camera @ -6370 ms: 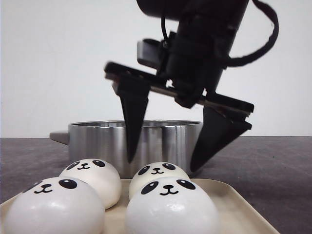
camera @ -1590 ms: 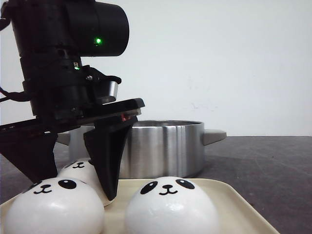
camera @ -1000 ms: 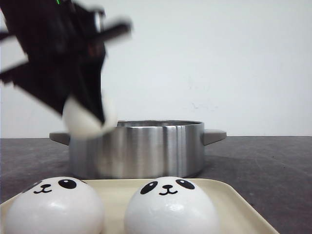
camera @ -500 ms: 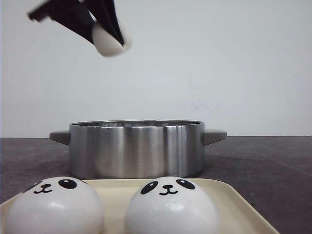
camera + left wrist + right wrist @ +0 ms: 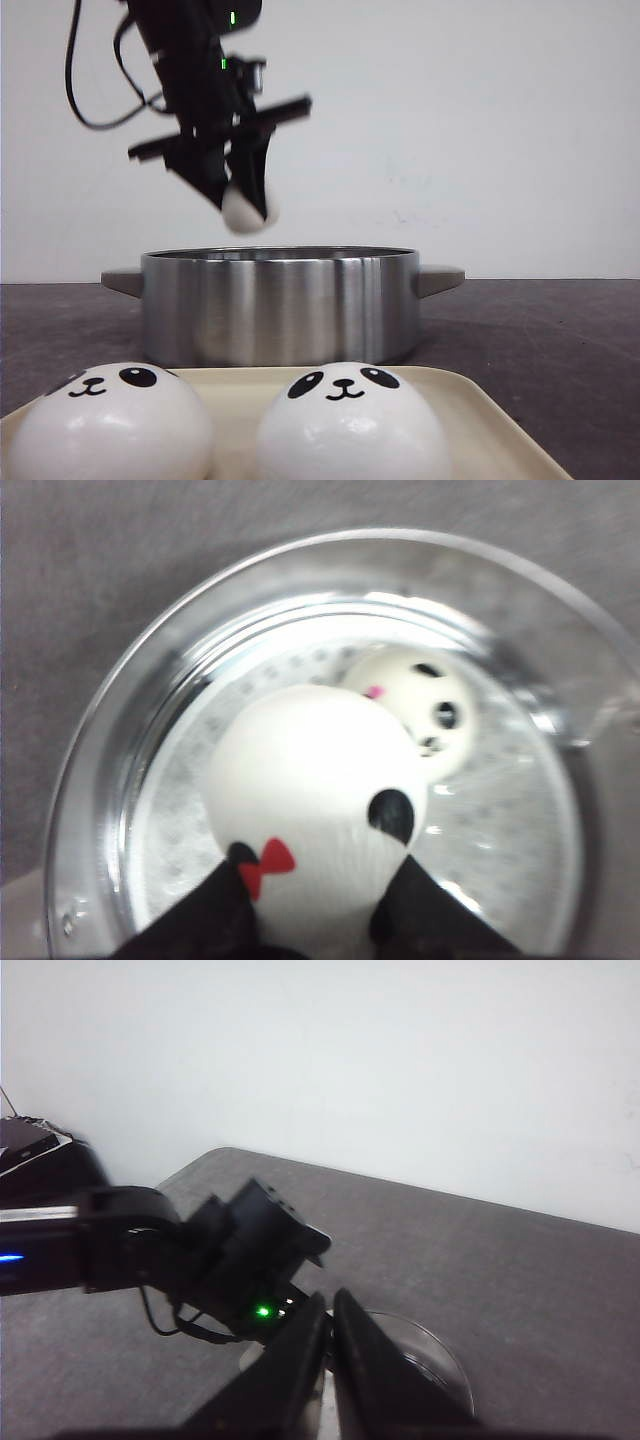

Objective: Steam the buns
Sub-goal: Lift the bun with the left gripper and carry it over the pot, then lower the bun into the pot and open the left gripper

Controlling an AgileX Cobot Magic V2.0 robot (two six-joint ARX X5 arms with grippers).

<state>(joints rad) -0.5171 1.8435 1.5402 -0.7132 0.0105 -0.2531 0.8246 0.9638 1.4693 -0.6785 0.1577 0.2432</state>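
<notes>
My left gripper [image 5: 238, 195] is shut on a white panda bun [image 5: 247, 212] and holds it in the air just above the steel pot [image 5: 280, 305]. In the left wrist view the held bun [image 5: 315, 800] sits between the black fingers [image 5: 210, 920], right over the pot's perforated floor. A second bun [image 5: 420, 705] lies inside the pot [image 5: 90, 780]. Two more buns [image 5: 110, 425] [image 5: 350, 420] sit on the cream tray [image 5: 490, 425] in front. My right gripper [image 5: 330, 1305] is shut and empty, raised high and looking down on the left arm [image 5: 200, 1245] and pot [image 5: 430, 1360].
The pot has a side handle at the left [image 5: 122, 282] and another at the right [image 5: 440, 280]. The dark table [image 5: 560, 340] runs back to a white wall.
The left gripper lifted a bun off the tray, swung it up and back, and now holds it lower, over the pot. Two buns stay on the tray.
</notes>
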